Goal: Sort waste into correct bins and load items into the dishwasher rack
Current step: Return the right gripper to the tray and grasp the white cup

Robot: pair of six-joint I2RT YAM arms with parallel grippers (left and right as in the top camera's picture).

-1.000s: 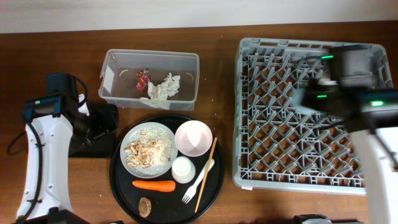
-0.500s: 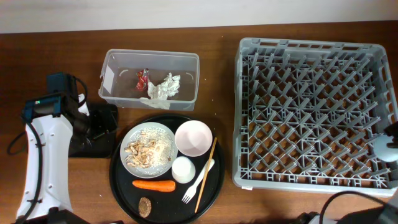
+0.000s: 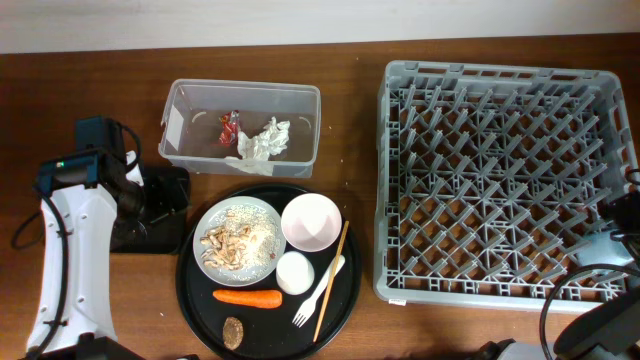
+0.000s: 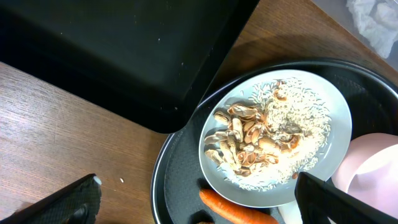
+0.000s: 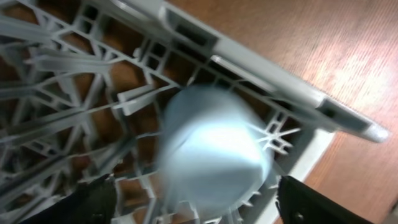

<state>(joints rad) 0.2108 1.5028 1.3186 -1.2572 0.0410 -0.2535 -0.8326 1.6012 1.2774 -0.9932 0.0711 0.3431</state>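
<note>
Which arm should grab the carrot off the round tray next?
Left, likely. The left tool hangs open just above the plate and carrot. The right tool is far off at the rack corner, over the light blue cup.

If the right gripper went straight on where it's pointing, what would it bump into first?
Probably the light blue cup, sitting in the grey plastic dishwasher rack right ahead of the right gripper.

Holding left gripper (image 4: 200, 202) low with jaws spread wide, left arm (image 3: 68, 240) standing bent; hovering right gripper (image 5: 202, 202) still opening.
</note>
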